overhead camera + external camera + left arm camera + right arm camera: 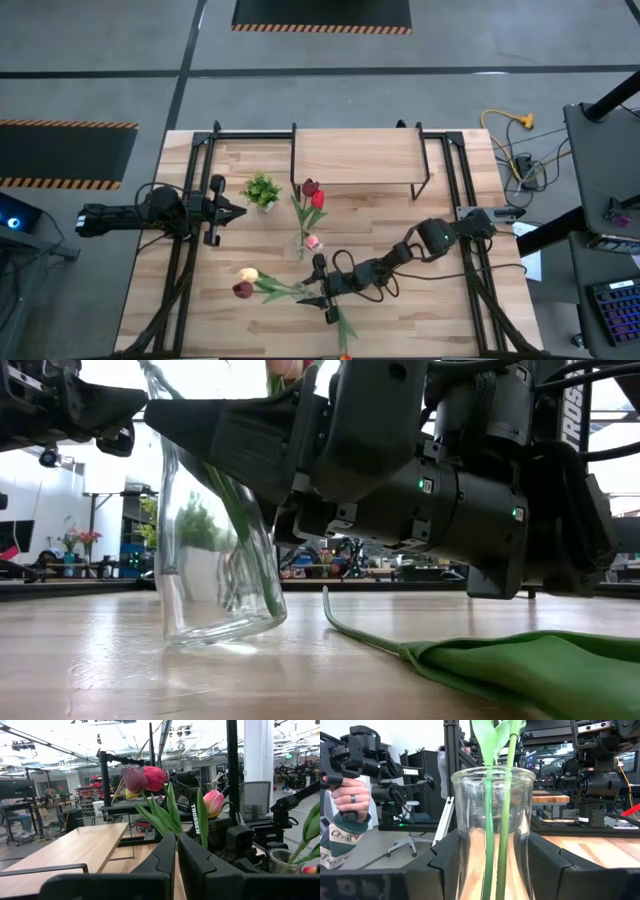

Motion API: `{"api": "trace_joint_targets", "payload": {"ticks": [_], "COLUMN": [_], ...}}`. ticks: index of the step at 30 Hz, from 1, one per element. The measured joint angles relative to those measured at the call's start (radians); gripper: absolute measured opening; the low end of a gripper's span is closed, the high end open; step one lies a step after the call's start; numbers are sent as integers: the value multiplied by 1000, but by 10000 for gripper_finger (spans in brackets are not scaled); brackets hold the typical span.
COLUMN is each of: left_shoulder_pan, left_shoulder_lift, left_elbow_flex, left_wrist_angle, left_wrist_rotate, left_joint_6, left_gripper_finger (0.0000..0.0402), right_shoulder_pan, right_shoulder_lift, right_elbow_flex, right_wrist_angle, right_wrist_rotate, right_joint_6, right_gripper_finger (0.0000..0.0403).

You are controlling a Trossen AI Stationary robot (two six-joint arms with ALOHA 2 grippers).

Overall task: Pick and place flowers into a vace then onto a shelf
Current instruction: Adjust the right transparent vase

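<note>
A clear glass vase (303,252) (492,820) stands on its base on the table (215,560). It holds tulips: red (317,198), maroon (308,186) and pink (312,242), leaning toward the far edge. Their heads also show in the left wrist view (150,777). A yellow tulip (248,273) and a maroon tulip (242,290) stand in a second glass vase, leaning out to the left. Another stem (343,325) (500,665) lies near the front edge. My right gripper (308,287) (493,835) is at the second vase, nearer the front. My left gripper (232,210) (176,852) waits shut at the table's left. The shelf (355,160) stands at the far edge. My right gripper has the second vase's body below the rim (462,845) between its two fingers (445,865), one against each glass wall. It comes level from the table's right, slanting from the far side. The second vase stands nearly upright with its base on the table (220,632).
A small bushy green plant (262,190) stands between the left gripper and the vase. Black frame rails (190,250) run along both table sides. A person's hand (345,795) holds a handle beyond the table. Bare tabletop lies under and before the shelf.
</note>
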Motion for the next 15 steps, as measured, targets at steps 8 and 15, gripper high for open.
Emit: {"api": "trace_joint_targets", "payload": {"ticks": [8, 15], "left_shoulder_pan": [0, 0], "left_shoulder_lift": [0, 0], "left_elbow_flex": [0, 0], "left_wrist_angle": [0, 0], "left_wrist_rotate": [0, 0], "left_joint_6": [0, 0], "left_gripper_finger": [3, 3], "right_shoulder_pan": [0, 0], "right_shoulder_lift": [-1, -2], "right_elbow_flex": [-9, -16], "right_wrist_angle": [0, 1], "right_wrist_rotate": [-6, -10], "right_joint_6": [-3, -1], "right_gripper_finger": [178, 179]}}
